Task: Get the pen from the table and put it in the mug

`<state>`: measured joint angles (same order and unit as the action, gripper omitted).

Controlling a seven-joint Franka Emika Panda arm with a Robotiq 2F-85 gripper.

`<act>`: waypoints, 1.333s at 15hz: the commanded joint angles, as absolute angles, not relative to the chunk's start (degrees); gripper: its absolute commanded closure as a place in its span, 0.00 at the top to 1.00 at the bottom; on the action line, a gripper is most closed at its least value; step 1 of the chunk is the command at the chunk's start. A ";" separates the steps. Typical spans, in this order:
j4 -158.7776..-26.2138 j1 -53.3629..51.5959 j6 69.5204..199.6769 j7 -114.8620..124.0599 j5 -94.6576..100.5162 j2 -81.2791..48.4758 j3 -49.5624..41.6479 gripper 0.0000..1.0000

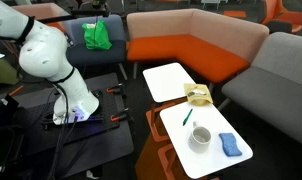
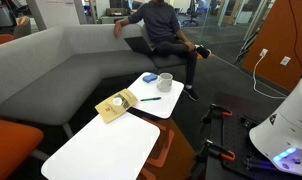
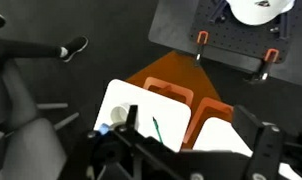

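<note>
Nothing is picked up yet: the pen [image 1: 186,117] lies flat on the table [image 1: 213,121], loose, and the arm [image 1: 46,55] stands well apart from it, off to the side. So this is the very start, the reach for the pen.

The wrist view looks down from high up. The gripper [image 3: 181,160] shows only as a dark blur along the bottom edge, nowhere near the tabletop. Released or clenched? Released, the fingers spread wide; what is also plain is that it grips nothing.

The pen sits near the table edge that faces the robot, between the tan bag [image 1: 199,95] and the mug [image 1: 201,137], touching neither. The mug stands upright with its mouth open to the top, and a blue sponge [image 1: 229,145] lies just beside it.

Now the pen's line. In an exterior view its long axis slants across the table rather than along its length, 1 end toward the bag, the other toward the near edge. In the wrist view the pen [image 3: 157,128] shows as a thin dark stroke on the white, a little tilted. Which end is the tip is too small to say.

My read of the next move: swing over the table, come down above the pen's middle, turn the wrist so the jaws straddle it crosswise, then close.
</note>
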<state>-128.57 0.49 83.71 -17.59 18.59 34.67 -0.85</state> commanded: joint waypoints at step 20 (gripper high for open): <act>-129.41 -1.93 118.94 -35.76 7.56 10.12 -13.94 1.00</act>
<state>-131.66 -2.12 112.82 -32.59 12.72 18.12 -13.37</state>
